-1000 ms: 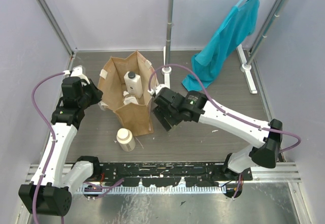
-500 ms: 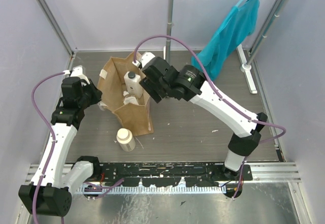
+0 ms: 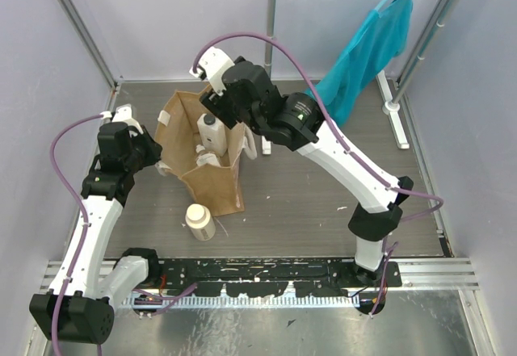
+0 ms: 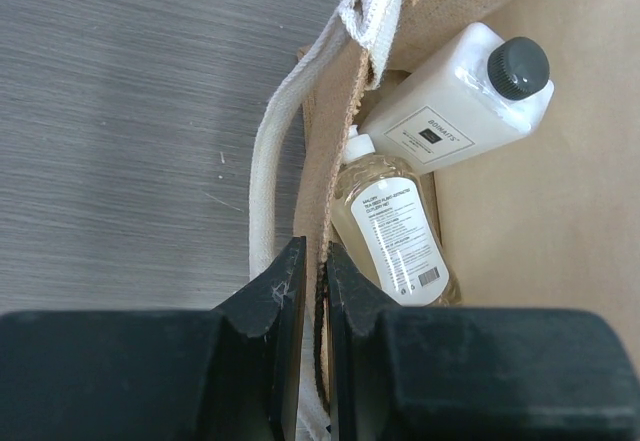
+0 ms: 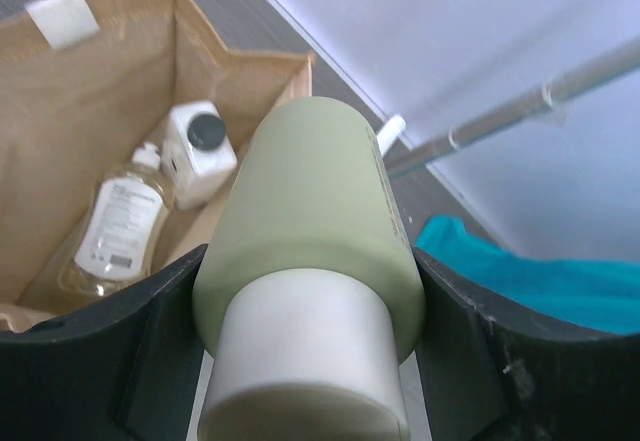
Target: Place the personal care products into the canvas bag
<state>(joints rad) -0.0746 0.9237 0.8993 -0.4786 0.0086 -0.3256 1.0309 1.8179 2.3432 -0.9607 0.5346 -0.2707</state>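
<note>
The personal care products are spread in three places around the canvas bag [image 3: 212,186], which stands upright and open on the table [image 3: 307,203].

Nearest us, just in front of the bag's front wall, the cream round bottle [image 3: 200,221] stands upright on the table. It is apart from the bag and from both arms.

At the bag's left side, the left gripper [image 4: 314,261] has its jaws drawn narrow and pinches the bag's wall at the rim. It sits right beside the whitish strap handle [image 4: 275,161], which loops down the outside of the bag.

Inside the bag we see two bottles. The amber clear bottle [image 4: 395,231] lies label up with its white cap on. The white rectangular bottle [image 4: 455,96] with the dark cap lies just beside it, farther in.

Above the bag's far right corner, the right gripper [image 5: 312,356] holds the olive-green bottle [image 5: 310,211]. Its jaws are clamped on the bottle's two sides, and the pale cap end faces the wrist camera. This bottle is over the bag's rim, not down inside.

Well beyond the bag, to its far right, a teal garment [image 3: 363,57] hangs from a rack.
</note>
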